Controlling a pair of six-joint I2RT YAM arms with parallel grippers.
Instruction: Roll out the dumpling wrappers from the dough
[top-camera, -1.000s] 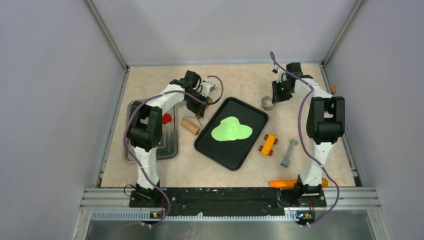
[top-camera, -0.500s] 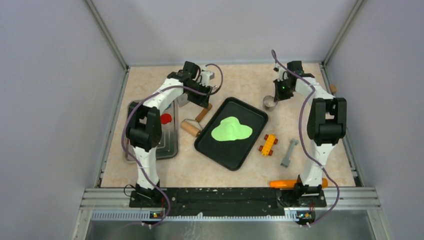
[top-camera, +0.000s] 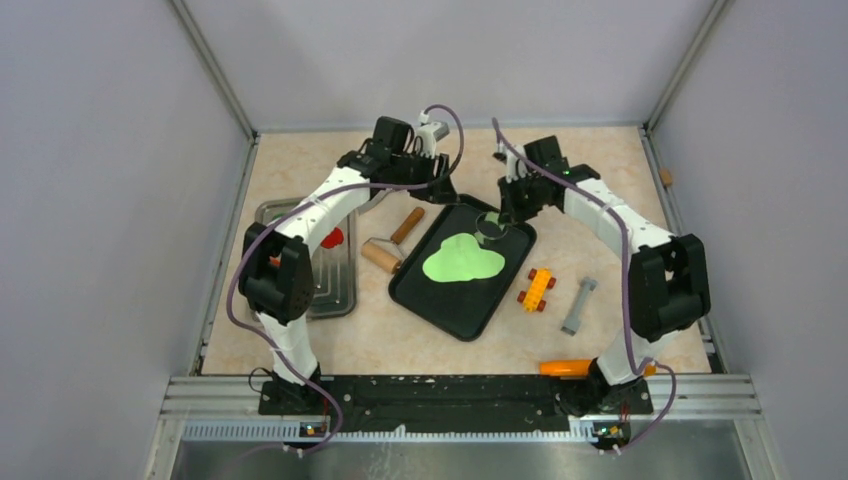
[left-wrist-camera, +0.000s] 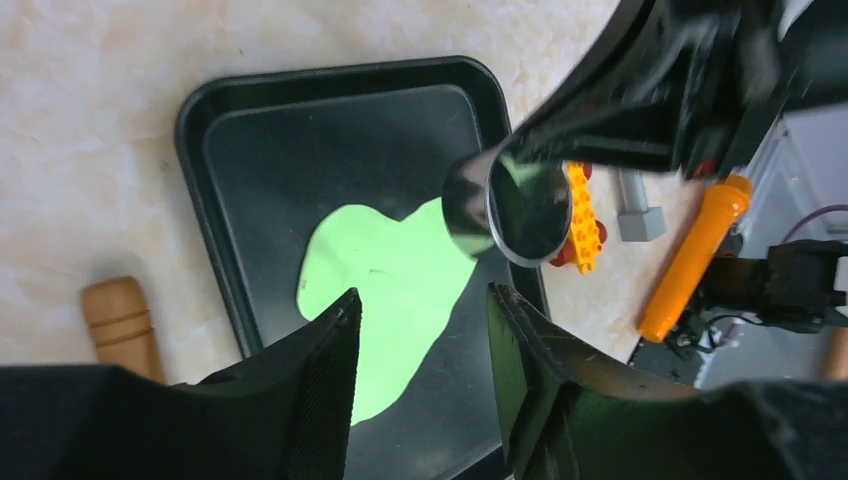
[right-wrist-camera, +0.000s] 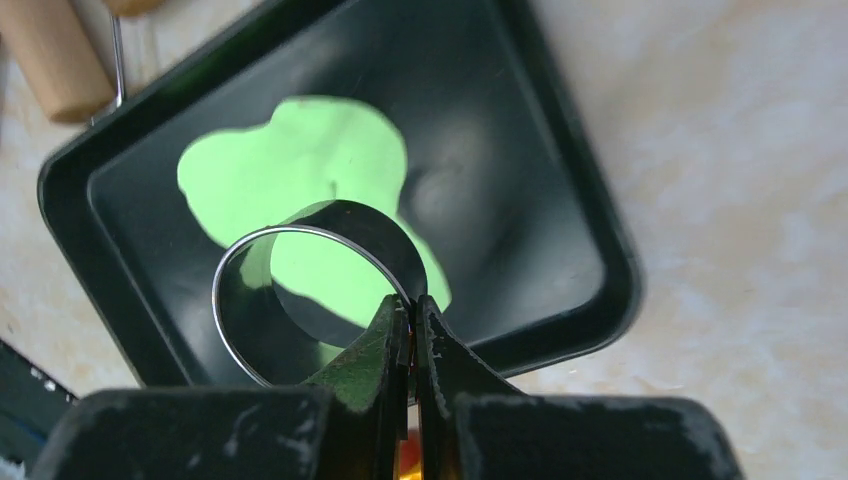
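Observation:
The lime-green dough (top-camera: 462, 258) lies as a flattened, lobed blob in the black tray (top-camera: 450, 300). My right gripper (right-wrist-camera: 412, 312) is shut on the rim of a metal ring cutter (right-wrist-camera: 300, 300) and holds it just above the dough's far edge (right-wrist-camera: 300, 165). In the top view the ring cutter (top-camera: 490, 226) hangs over the tray's back part, under my right gripper (top-camera: 504, 211). My left gripper (left-wrist-camera: 420, 300) is open and empty, hovering over the tray's back-left corner, with the dough (left-wrist-camera: 385, 290) below it. No dumpling wrappers show in any view.
A wooden rolling pin (top-camera: 392, 240) lies left of the tray. Further left, a metal tray (top-camera: 340, 290) holds a red disc (top-camera: 333, 237). Right of the black tray lie a yellow-and-red toy brick (top-camera: 537, 288), a grey piece (top-camera: 578, 305) and an orange tool (top-camera: 565, 367).
My right arm shut on the ring cutter at the back right and carried it over the tray. My left gripper let go of the rolling pin, opened and moved right to the tray's corner.

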